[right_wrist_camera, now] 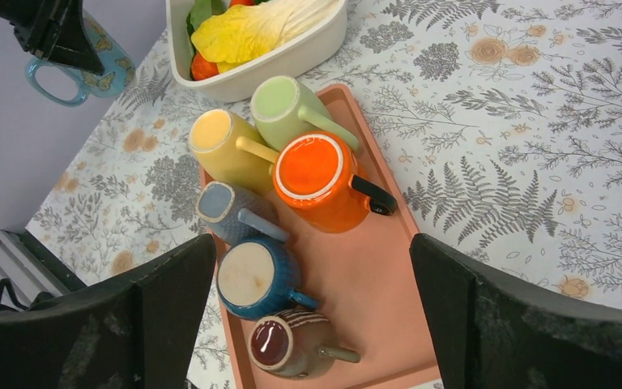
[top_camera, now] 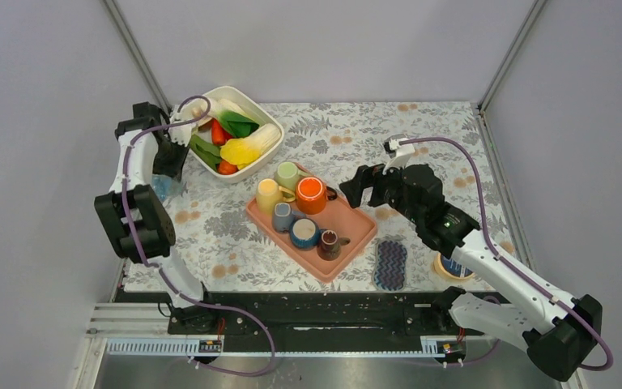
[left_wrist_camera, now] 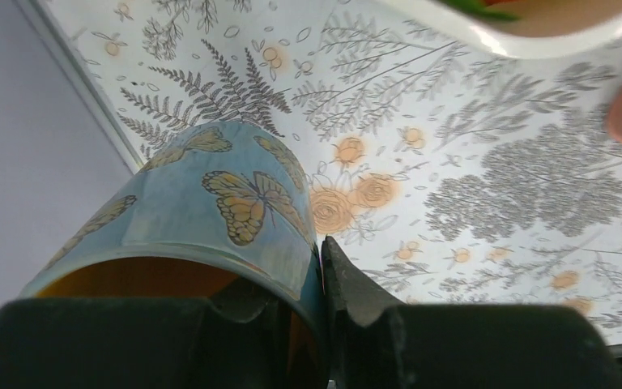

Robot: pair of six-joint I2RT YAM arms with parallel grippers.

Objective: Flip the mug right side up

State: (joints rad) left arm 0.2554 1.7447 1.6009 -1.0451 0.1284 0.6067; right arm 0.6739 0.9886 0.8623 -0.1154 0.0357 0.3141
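Left wrist view: the left end effector (left_wrist_camera: pixel 319 279) is clamped on the rim wall of the blue butterfly mug (left_wrist_camera: pixel 210 203), one finger inside the mouth and the other outside. The mug's open mouth faces the wrist camera. It is near the left edge of the table (left_wrist_camera: pixel 486 162), just beside the white bowl (left_wrist_camera: pixel 526 39) of vegetables; whether it touches the table I cannot tell. The right end effector (right_wrist_camera: pixel 316 304) hangs with its jaws spread wide and gripping nothing, above the pink tray (right_wrist_camera: pixel 385 279) — a cluster of coloured mugs (right_wrist_camera: pixel 312 174) stands there, well apart from the held mug.
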